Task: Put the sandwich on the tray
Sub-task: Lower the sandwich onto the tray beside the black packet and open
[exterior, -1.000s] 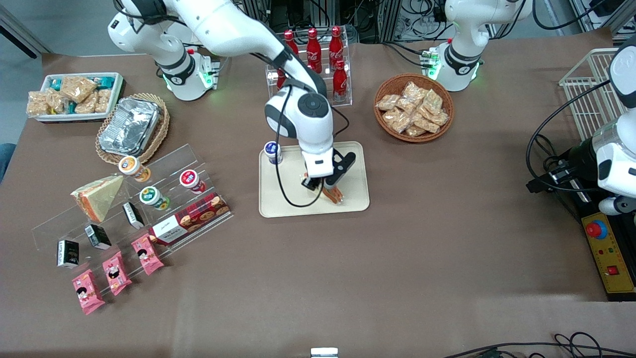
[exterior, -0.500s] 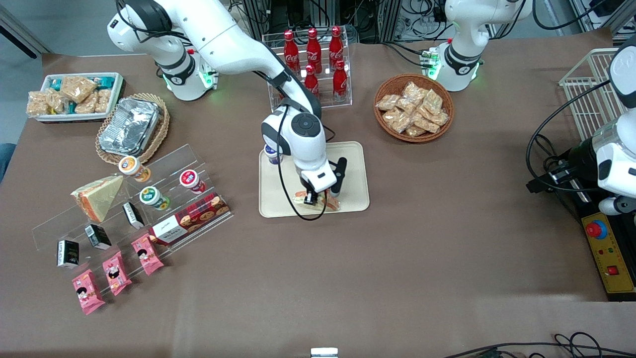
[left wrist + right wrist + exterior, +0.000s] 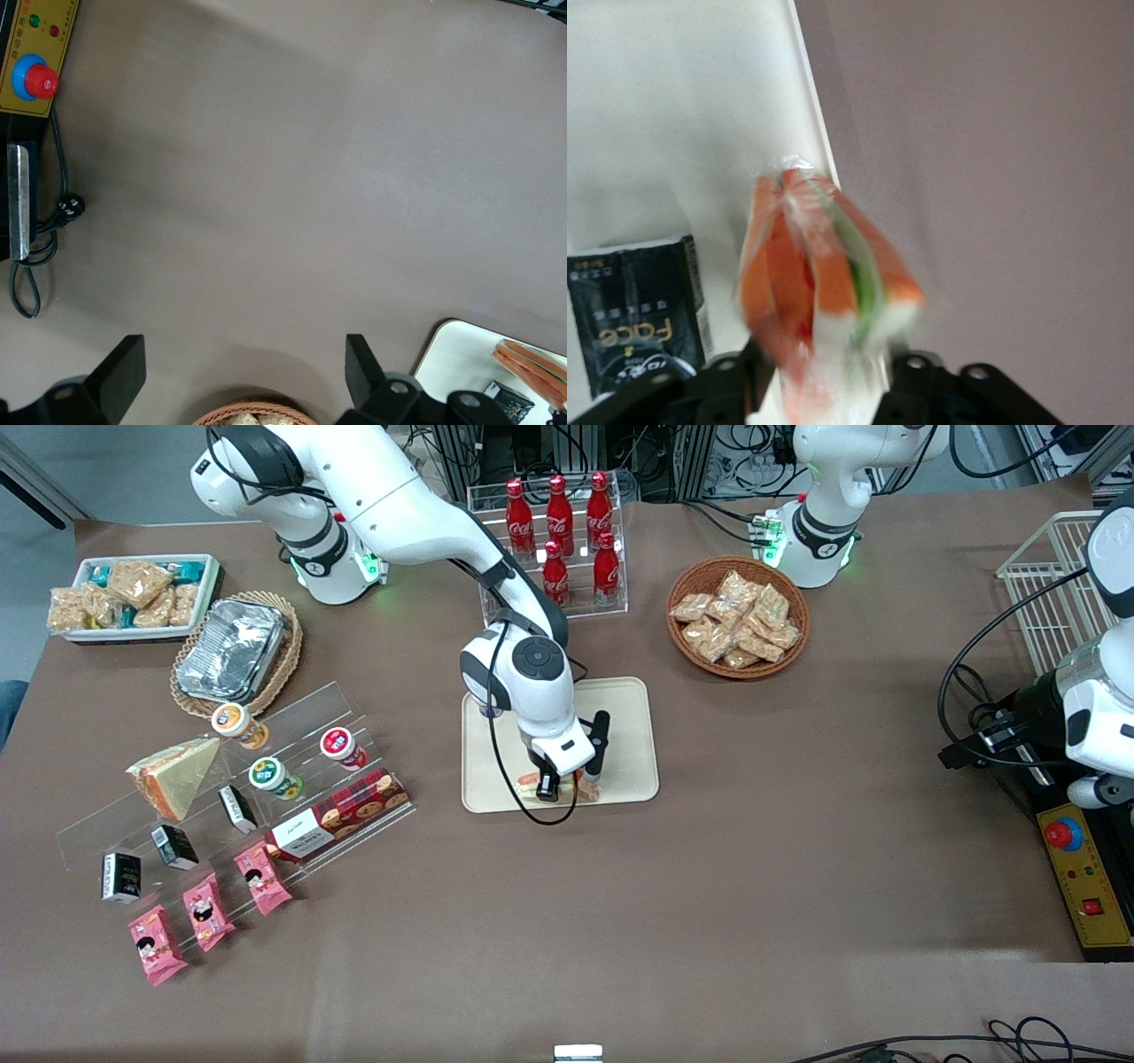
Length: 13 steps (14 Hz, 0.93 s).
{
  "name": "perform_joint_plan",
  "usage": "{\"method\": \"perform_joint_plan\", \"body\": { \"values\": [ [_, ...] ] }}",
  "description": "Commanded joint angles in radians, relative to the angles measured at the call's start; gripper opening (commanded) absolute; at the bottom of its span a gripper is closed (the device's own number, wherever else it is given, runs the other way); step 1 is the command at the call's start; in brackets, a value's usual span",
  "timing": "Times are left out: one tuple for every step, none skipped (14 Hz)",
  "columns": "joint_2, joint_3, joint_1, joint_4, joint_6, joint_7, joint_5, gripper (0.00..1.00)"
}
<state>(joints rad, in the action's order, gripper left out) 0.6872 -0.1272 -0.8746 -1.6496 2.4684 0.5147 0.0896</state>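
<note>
The gripper is opening around the sandwich, low over the tray near its front rim (a small cup stands at a farther corner). Placing step, by my judgement: the release is under way.

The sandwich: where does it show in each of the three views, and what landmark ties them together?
Front view: sandwich low over the tray, at the edge nearest the camera, in the gripper.
Left wrist view: sandwich over the tray.
Right wrist view: sandwich between the fingers.
Shared landmark: the tray.
</note>
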Motion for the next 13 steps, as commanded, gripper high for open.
{"method": "perform_joint_plan", "body": {
  "values": [
    [-0.012,0.006,0.003,-0.016,0.009,0.010,0.016,1.00],
    [-0.018,0.015,0.003,-0.025,0.010,0.024,0.016,1.00],
    [-0.021,0.017,0.003,-0.027,0.009,0.056,0.015,1.00],
    [-0.027,0.017,0.006,-0.029,0.006,0.080,0.013,1.00],
    [-0.040,0.017,0.006,-0.030,-0.006,0.076,0.010,1.00],
    [-0.067,0.018,0.008,-0.030,-0.049,0.062,0.001,1.00],
    [-0.101,0.017,0.008,-0.029,-0.121,0.010,-0.028,1.00],
    [-0.150,0.017,0.017,-0.029,-0.206,-0.061,-0.048,1.00],
    [-0.194,0.018,0.022,-0.029,-0.294,-0.120,-0.048,1.00],
    [-0.239,0.017,0.022,-0.029,-0.369,-0.181,-0.048,1.00],
    [-0.279,0.017,0.025,-0.029,-0.423,-0.236,-0.048,1.00],
    [-0.320,0.015,0.031,-0.027,-0.484,-0.284,-0.047,1.00],
    [-0.357,0.015,0.060,-0.027,-0.531,-0.324,-0.044,1.00]
  ]
}}
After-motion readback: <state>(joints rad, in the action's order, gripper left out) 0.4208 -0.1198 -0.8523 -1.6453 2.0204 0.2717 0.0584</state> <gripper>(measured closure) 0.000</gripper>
